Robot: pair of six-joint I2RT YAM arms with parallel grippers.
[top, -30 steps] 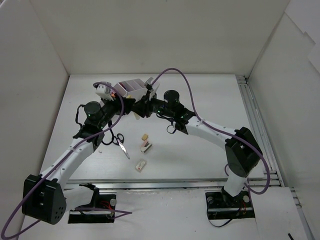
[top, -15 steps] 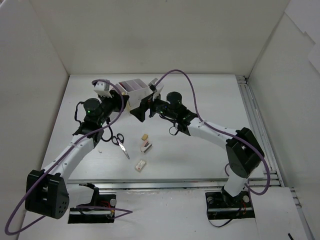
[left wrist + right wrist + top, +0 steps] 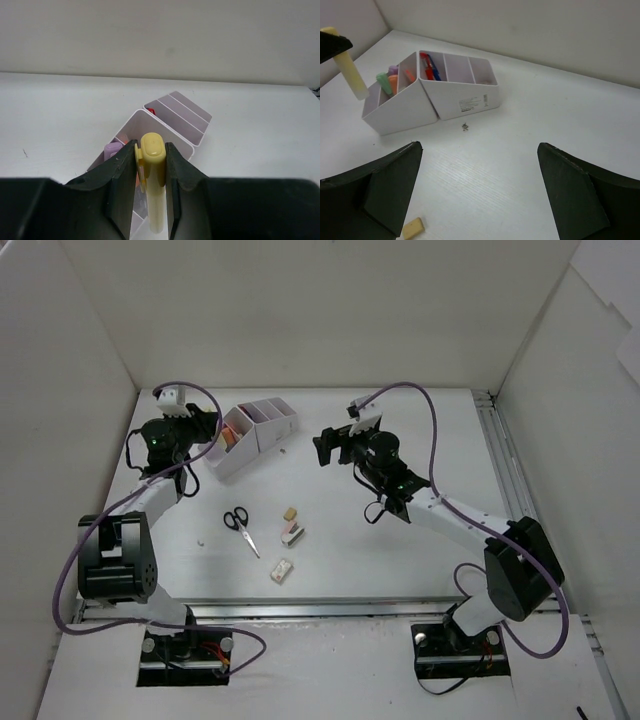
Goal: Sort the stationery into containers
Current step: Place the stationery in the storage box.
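Observation:
My left gripper [image 3: 151, 159] is shut on a yellow highlighter [image 3: 153, 170], held upright just left of the containers [image 3: 172, 122], a white organizer with slanted compartments. In the top view the left gripper [image 3: 207, 426] is at the far left, beside the organizer [image 3: 262, 430]. Green [image 3: 384, 82], orange [image 3: 395, 84] and purple [image 3: 112, 149] highlighters and red and blue pens [image 3: 430, 67] stand inside. My right gripper [image 3: 325, 447] hangs open and empty to the organizer's right. Black-handled scissors [image 3: 238, 525], two small erasers [image 3: 290, 512] [image 3: 293, 534] [image 3: 282, 570] and a small stapler lie on the table.
White walls close in the table at the back and both sides. A metal rail [image 3: 505, 470] runs along the right edge. A small dark speck [image 3: 465, 126] lies in front of the organizer. One beige eraser [image 3: 413, 227] shows near my right gripper's left finger.
My right gripper opened wide and drew back to the right of the organizer. My left arm swung back and left, its jaws shut on the yellow highlighter.

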